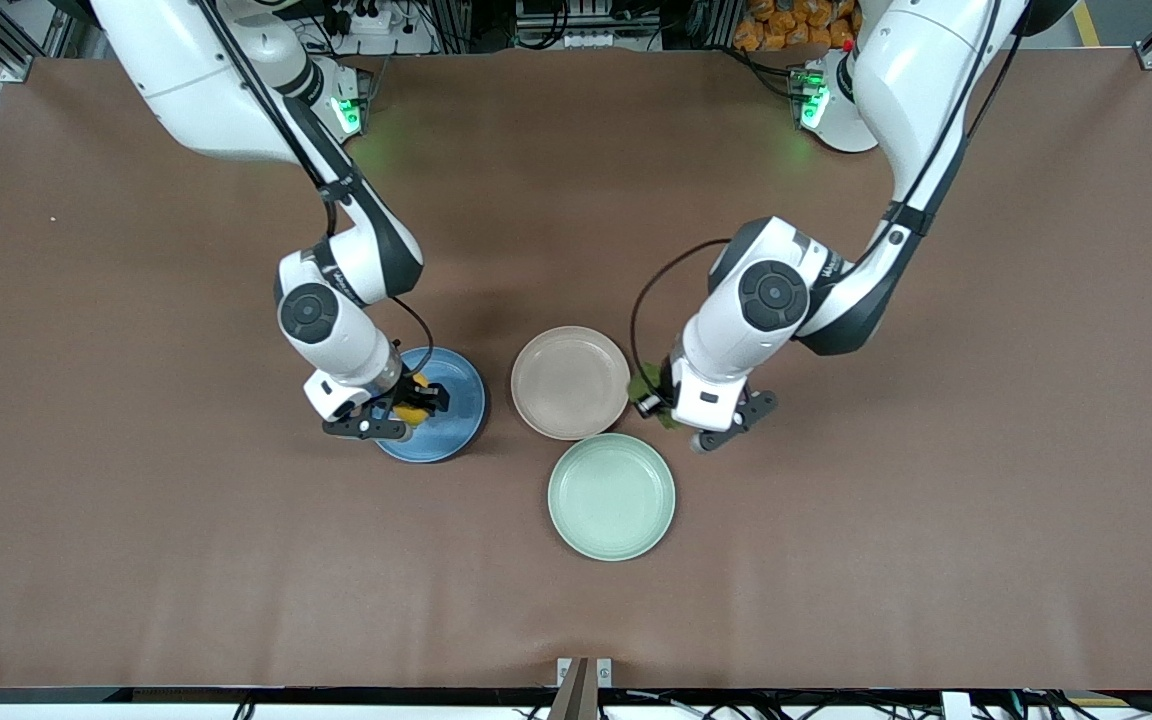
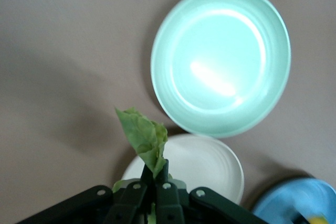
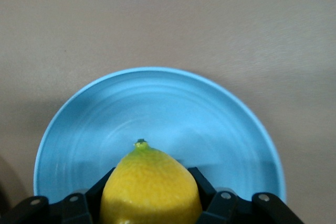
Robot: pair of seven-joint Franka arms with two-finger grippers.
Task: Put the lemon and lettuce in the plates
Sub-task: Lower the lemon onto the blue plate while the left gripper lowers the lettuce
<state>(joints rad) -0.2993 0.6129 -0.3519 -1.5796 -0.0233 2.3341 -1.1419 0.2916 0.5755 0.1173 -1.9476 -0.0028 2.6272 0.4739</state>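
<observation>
My right gripper (image 1: pixel 418 400) is shut on the yellow lemon (image 1: pixel 413 410) and holds it over the blue plate (image 1: pixel 461 415). In the right wrist view the lemon (image 3: pixel 150 187) fills the space between the fingers, its pointed tip toward the middle of the blue plate (image 3: pixel 157 108). My left gripper (image 1: pixel 658 400) is shut on the green lettuce (image 1: pixel 644 385), just past the beige-pink plate (image 1: pixel 569 382) at its rim toward the left arm's end. In the left wrist view the lettuce (image 2: pixel 144 137) sticks out of the pinched fingers over that plate's (image 2: pixel 205 163) edge.
A pale mint-green plate (image 1: pixel 611 496) lies nearer the front camera than the beige-pink one, and it is empty in the left wrist view (image 2: pixel 220 59). The three plates sit close together mid-table. Brown table cover (image 1: pixel 936 520) stretches wide around them.
</observation>
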